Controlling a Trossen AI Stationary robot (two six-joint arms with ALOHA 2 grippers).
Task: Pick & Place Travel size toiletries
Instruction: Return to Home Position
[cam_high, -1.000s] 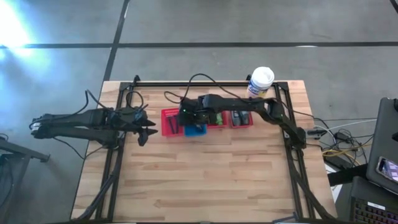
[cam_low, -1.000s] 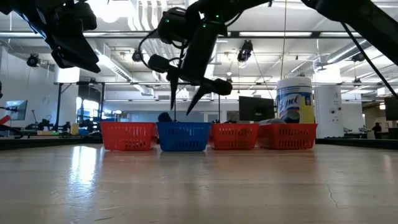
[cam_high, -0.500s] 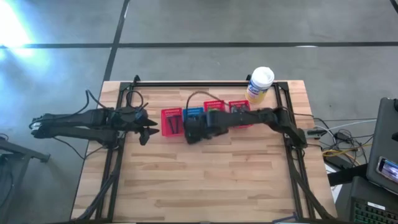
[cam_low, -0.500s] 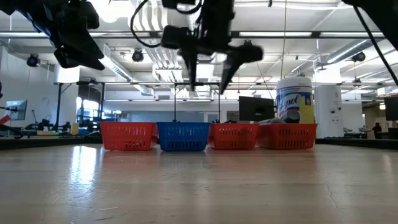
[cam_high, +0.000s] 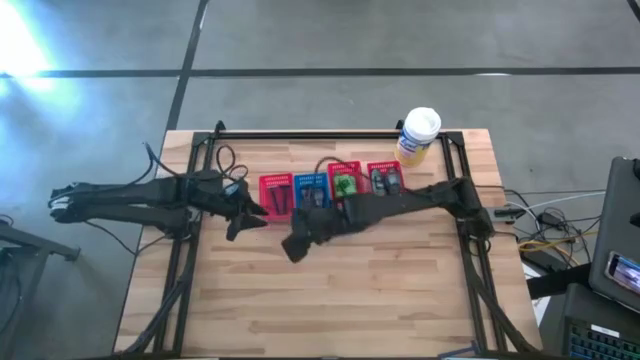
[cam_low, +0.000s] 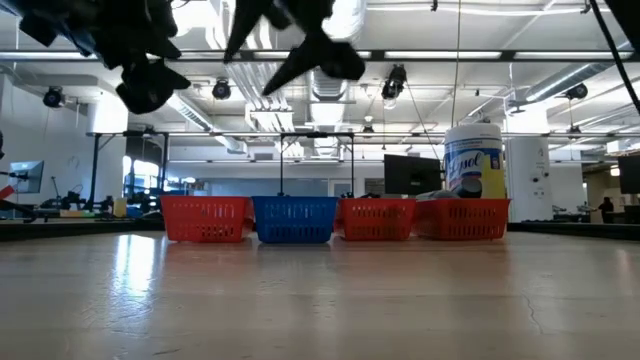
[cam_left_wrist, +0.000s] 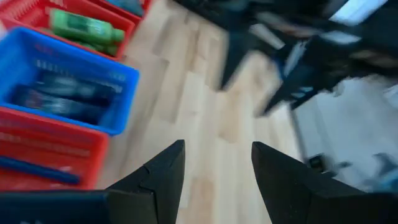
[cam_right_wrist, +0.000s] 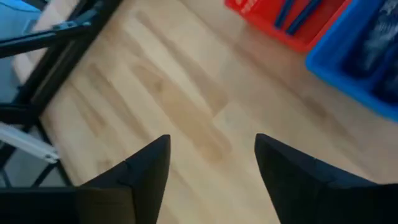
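The travel size toiletries lie sorted in a row of mesh baskets. Thin dark sticks fill the left red basket. Dark tubes lie in the blue basket, green bottles in the red one beside it, and grey bottles in the last. My right gripper hangs open and empty over bare wood in front of the baskets, seen also in its wrist view. My left gripper is open and empty too, just left of the red stick basket in the high view.
A yellow canister with a white lid stands at the back right, behind the baskets. Black frame rails run along both table sides. In the low view the baskets line the far side with both arms raised above them.
My right gripper has pulled back from over the blue basket toward the table's middle and risen. The left gripper has shifted a little right, toward the baskets.
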